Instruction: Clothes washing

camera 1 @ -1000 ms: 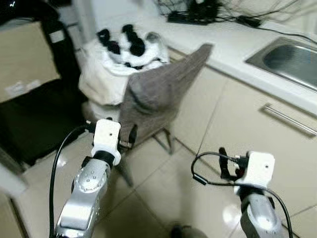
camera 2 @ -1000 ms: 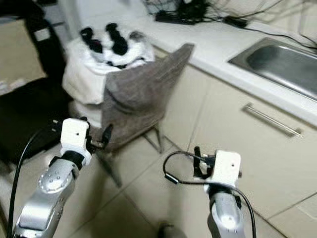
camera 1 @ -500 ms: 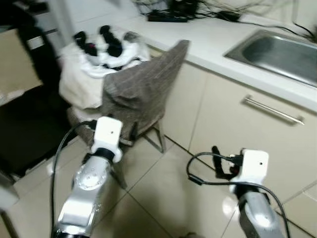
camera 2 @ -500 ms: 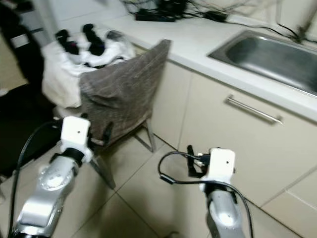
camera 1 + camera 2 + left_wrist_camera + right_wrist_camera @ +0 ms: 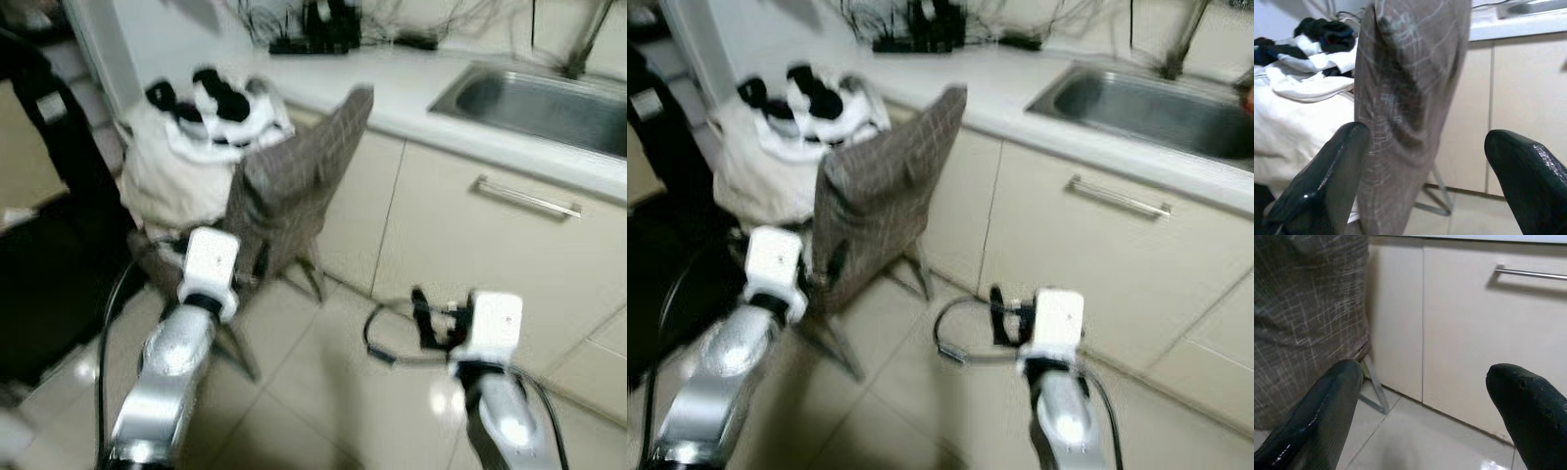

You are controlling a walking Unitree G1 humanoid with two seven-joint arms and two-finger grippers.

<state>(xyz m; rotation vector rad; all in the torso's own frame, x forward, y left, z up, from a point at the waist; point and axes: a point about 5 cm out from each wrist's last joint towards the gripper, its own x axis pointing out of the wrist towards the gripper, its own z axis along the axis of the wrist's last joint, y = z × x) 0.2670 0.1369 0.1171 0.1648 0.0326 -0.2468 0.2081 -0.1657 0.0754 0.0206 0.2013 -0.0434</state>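
A white laundry bag on a folding chair holds a heap of white and black clothes. The chair's grey-brown checked backrest stands at the bag's near side, above the chair's legs. My left gripper is open right in front of that backrest's lower part; in the left wrist view the checked backrest stands between the two spread fingers without touching them. My right gripper is open and empty over the floor tiles, pointing toward the cabinet front.
A white counter with a steel sink runs along the right, with a drawer handle below it. Cables and a power strip lie at the counter's back. A dark appliance stands at the left. Open tiled floor lies between the arms.
The camera has shifted, so the sink and counter show more and the picture is blurred. Both grippers stay open in much the same places.
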